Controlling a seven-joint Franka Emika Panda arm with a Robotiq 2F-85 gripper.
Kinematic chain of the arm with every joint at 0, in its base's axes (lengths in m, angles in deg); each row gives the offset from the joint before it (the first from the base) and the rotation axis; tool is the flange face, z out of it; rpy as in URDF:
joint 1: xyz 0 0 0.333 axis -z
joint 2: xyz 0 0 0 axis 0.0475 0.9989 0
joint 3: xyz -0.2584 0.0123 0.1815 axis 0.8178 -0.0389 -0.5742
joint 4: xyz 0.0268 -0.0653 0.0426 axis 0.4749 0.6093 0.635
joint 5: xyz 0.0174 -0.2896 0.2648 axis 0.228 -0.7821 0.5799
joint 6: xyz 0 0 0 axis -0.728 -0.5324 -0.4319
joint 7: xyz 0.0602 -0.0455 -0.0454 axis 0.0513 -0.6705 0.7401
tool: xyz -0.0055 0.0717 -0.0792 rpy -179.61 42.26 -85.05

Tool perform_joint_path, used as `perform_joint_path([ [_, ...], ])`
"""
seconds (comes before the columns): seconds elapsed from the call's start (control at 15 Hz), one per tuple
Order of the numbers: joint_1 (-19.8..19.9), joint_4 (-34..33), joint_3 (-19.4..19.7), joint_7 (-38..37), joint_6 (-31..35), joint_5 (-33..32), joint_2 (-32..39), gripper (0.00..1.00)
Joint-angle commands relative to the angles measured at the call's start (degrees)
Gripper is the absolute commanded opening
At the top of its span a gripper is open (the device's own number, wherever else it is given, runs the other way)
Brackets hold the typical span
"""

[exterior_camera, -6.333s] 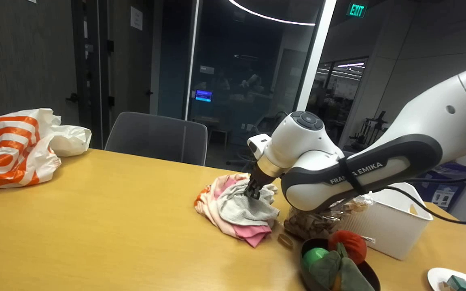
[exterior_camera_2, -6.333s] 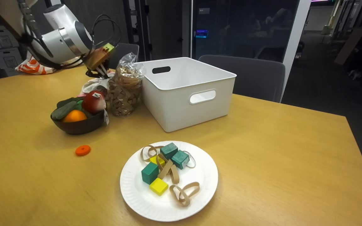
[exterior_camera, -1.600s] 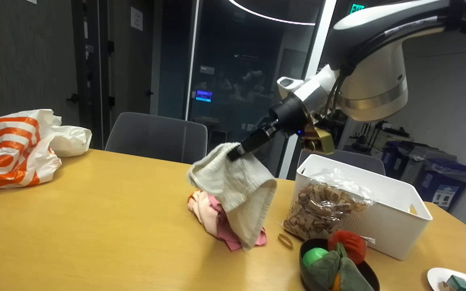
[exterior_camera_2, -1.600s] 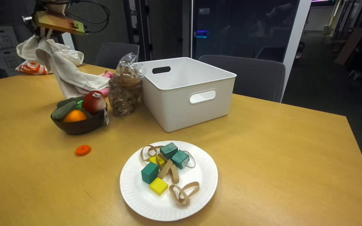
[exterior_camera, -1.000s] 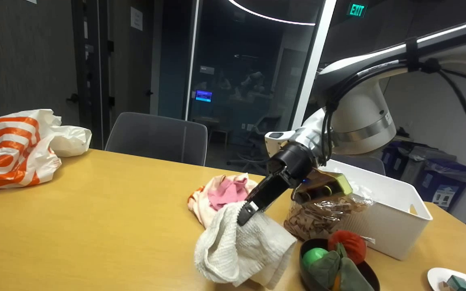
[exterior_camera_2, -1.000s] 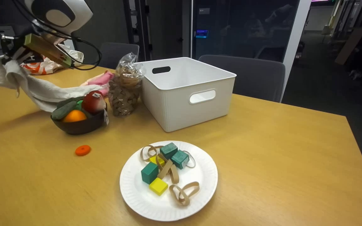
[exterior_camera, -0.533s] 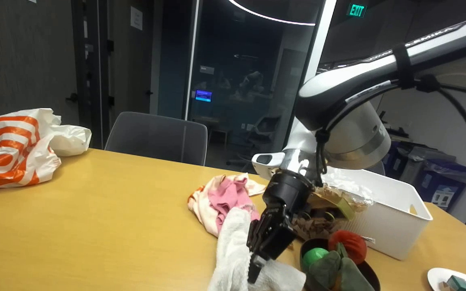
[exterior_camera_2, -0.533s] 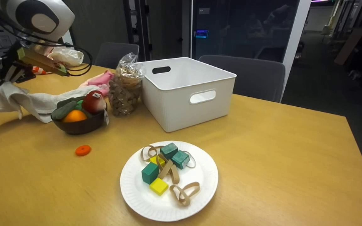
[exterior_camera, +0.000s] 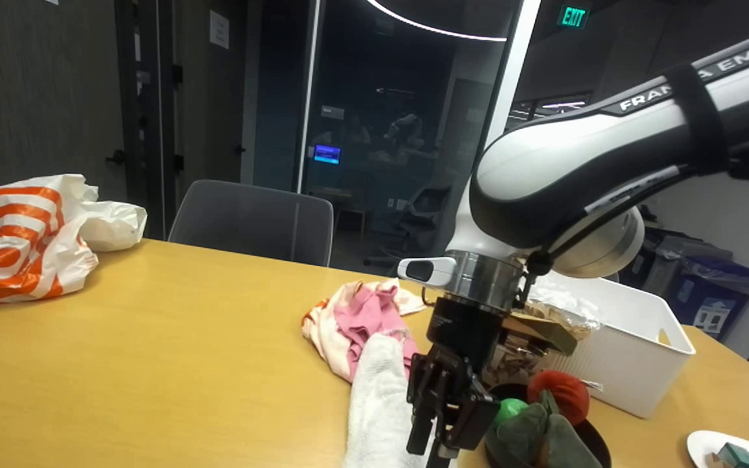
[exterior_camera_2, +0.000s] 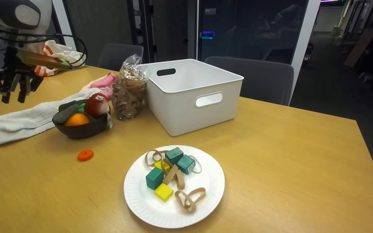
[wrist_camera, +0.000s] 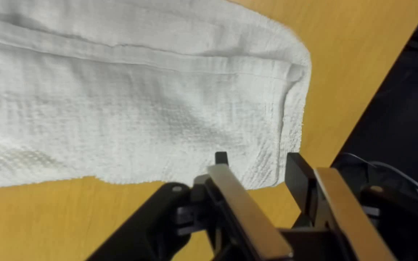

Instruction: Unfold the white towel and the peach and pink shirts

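The white towel (exterior_camera_2: pixel 21 121) lies on the table (exterior_camera: pixel 153 364) as a long, narrow strip, one end up against the pink shirt (exterior_camera: pixel 365 318), the other just short of the table's edge. In the wrist view a hem runs along its length, so it is probably doubled lengthwise: stretched out, yet only partly unfolded. The fingers (exterior_camera_2: pixel 22 95) hang above the end by the edge, spread apart and holding nothing.

To finish this piece, line the fingers up across that loose hem and pinch the upper layer alone; two layers caught together would merely shift the strip. Lift a little, draw sideways, and lay the cloth flat before letting go. A pull along the length would gain little and could carry the towel over the edge.

The pink shirt is bunched on the peach shirt (exterior_camera: pixel 326 341), both waiting their turn. The towel's far end seems to overlap the pink cloth in an exterior view, so free it gently lest the heap come along. Just beside the strip stands a dark bowl (exterior_camera_2: pixel 81 131) with toy produce (exterior_camera_2: pixel 78 119); whether cloth and bowl touch is hard to tell, so keep the swing of the flap clear of it.
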Motion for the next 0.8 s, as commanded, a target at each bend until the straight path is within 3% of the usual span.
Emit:
perform_joint_path([
  [0.0, -1.55, 0.88, 2.30, 0.95, 7.23, -4.86, -2.96, 0.77],
  [0.2, -1.54, -2.83, 3.60, -0.71, 16.65, -7.42, 0.51, 0.99],
  [0.47, -2.48, -6.54, 5.08, -6.02, 31.00, -13.02, 5.43, 1.00],
  [0.73, -5.94, -9.59, 8.40, -20.10, 45.00, -23.74, 11.44, 1.00],
])
